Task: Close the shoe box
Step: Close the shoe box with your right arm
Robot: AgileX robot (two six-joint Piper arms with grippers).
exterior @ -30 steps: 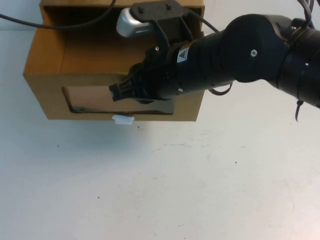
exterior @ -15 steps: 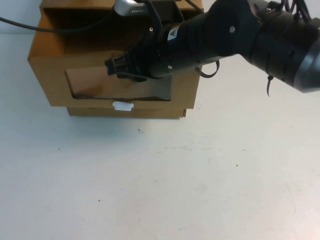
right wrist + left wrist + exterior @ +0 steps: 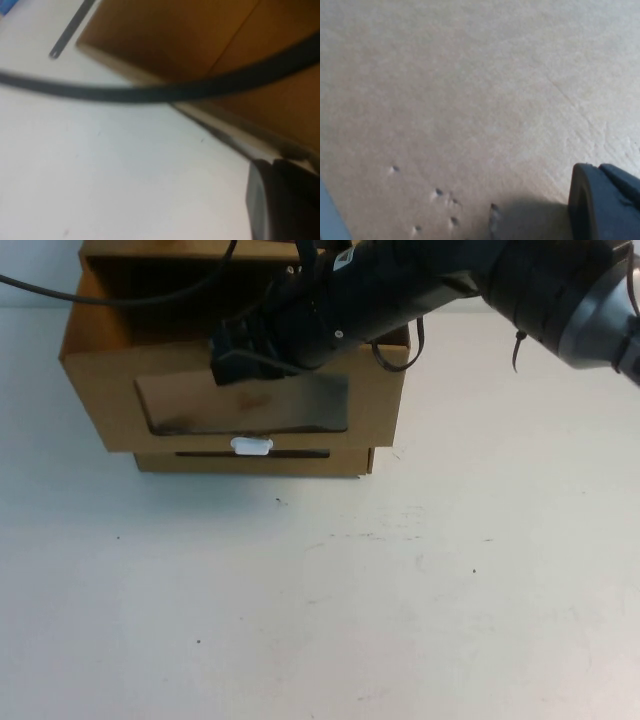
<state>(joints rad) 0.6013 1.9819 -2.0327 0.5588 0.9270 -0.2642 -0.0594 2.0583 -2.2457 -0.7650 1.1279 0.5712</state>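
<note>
Cardboard fills the far left part of the table in the high view: the shoe box [image 3: 240,400] sits there with its windowed front facing the robot, the clear-plastic window [image 3: 245,405] wide across that face and the small white pull tab [image 3: 251,446] just below it. Beneath the front panel a lower strip of brown cardboard [image 3: 255,461] shows, and behind the panel the inside of the box looks dark and open from above, so I judge the drawer part is not yet fully seated and the closing is only partly done; how much travel is left cannot be read from this angle. The left arm [image 3: 420,285] reaches in from the right across the top of the box, with the left gripper [image 3: 232,352] at the upper edge of the front panel, apparently touching it; whether its fingers are spread or closed cannot be told. The right wrist view shows box cardboard, white table [image 3: 400,600], a black cable [image 3: 165,90], a dark gripper fingertip at the lower right, and a dark rod and a bit of blue at the upper left. The left wrist view is filled with plain brown cardboard close up, with one dark fingertip of the left gripper [image 3: 602,202] at its corner; its opening cannot be told either, and the right arm does not appear in the high view.
</note>
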